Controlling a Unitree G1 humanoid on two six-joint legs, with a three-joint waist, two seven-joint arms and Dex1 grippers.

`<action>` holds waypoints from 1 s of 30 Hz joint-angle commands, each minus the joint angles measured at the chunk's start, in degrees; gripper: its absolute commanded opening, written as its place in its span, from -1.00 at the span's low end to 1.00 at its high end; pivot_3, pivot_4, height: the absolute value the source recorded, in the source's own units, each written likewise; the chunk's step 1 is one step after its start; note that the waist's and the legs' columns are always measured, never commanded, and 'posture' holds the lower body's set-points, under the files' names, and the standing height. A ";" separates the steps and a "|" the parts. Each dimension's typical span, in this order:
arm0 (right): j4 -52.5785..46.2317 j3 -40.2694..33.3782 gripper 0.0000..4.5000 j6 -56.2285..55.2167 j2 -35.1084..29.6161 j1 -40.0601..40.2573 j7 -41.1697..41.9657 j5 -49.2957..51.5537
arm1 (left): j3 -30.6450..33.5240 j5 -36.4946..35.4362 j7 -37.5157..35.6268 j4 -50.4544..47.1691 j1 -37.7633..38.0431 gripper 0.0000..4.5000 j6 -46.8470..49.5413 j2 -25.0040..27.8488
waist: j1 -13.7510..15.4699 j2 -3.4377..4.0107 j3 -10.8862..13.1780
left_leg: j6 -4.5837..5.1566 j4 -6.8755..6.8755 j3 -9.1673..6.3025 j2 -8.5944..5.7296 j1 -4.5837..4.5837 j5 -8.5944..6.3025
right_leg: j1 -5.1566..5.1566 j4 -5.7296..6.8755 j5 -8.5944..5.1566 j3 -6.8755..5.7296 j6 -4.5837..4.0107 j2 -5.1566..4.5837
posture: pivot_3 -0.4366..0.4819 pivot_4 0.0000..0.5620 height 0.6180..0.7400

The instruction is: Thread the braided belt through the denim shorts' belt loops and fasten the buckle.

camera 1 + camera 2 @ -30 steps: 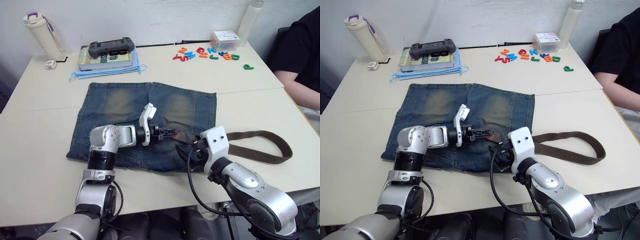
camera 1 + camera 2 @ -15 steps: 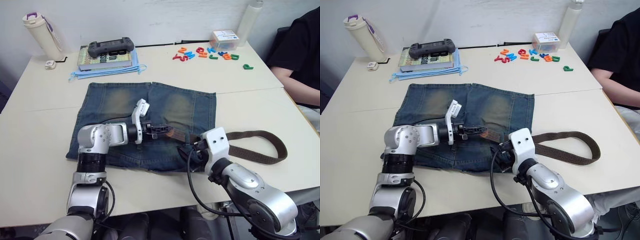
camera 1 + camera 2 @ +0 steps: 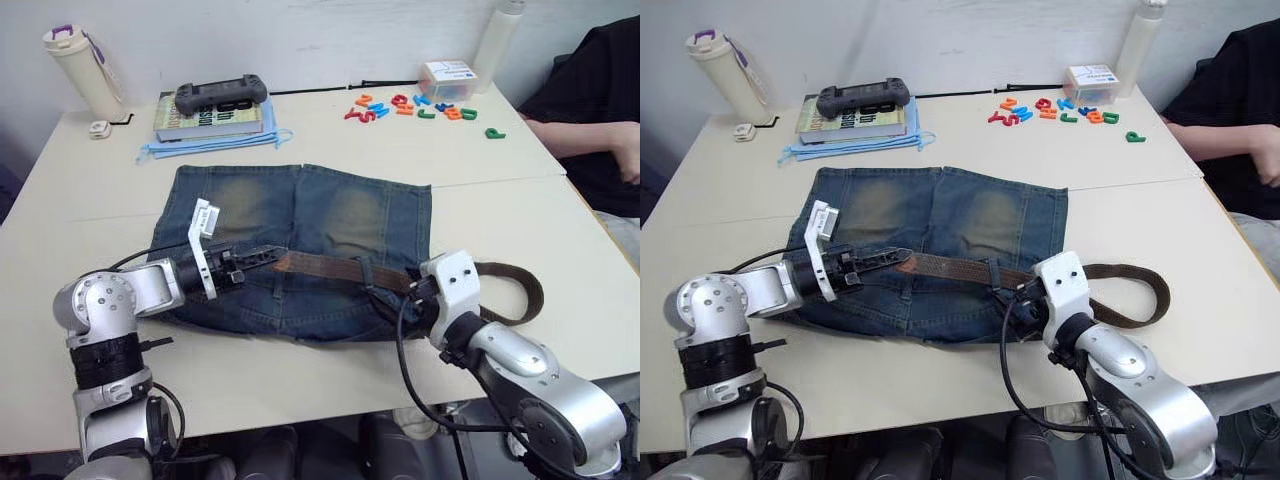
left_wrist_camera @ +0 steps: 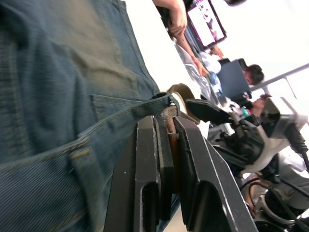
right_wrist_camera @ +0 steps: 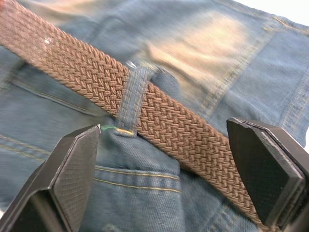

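- Mid-threading: belt point(image 3: 335, 268) laid along the waistband of the shorts point(image 3: 300, 215), spread flat on the tabletop point(image 3: 60, 260).
- Passed under at least one loop point(image 5: 133, 92), seen close from the right wrist; further loops along the waistband judged still to be threaded.
- Left gripper point(image 4: 166, 145), jaws clenched on the belt's tan leading end, out toward the shorts' left side.
- Right gripper point(image 5: 193, 159), jaws released, straddling the strap just beside that loop without touching it.
- Belt's tail point(image 3: 505, 290) curled on the tabletop off the shorts' right edge.
- Buckle not made out, so fastening judged not yet begun.
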 commanded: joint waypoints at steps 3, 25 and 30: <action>-6.38 0.69 1.00 -1.92 -2.37 -2.19 1.99 0.57 | 3.73 -3.81 1.60 -2.54 1.94 -0.98 0.55 -0.49 | 0.04 -0.01 0.01 | 0.00 -0.02 0.01 0.01 0.00 0.00 | -0.02 -0.01 0.00 0.01 0.00 0.00 | -0.05 -0.47 0.86; 1.78 -1.77 1.00 -11.71 0.08 7.10 -24.56 72.16 | 10.70 -12.48 13.23 -7.35 2.14 -0.98 7.23 -9.43 | 0.28 -0.10 0.03 | -0.05 0.00 -0.05 0.04 0.07 -0.03 | 0.11 -0.03 -0.02 -0.06 -0.08 -0.02 | -0.05 -0.47 0.86; 8.70 7.03 1.00 -23.74 5.73 5.31 -37.45 83.29 | 10.65 -13.87 16.05 -7.71 1.48 -0.98 6.82 -11.67 | -0.20 -0.12 0.04 | -0.16 -0.04 -0.05 0.22 0.09 -0.04 | 0.08 0.01 -0.05 -0.10 -0.13 0.00 | -0.05 -0.47 0.86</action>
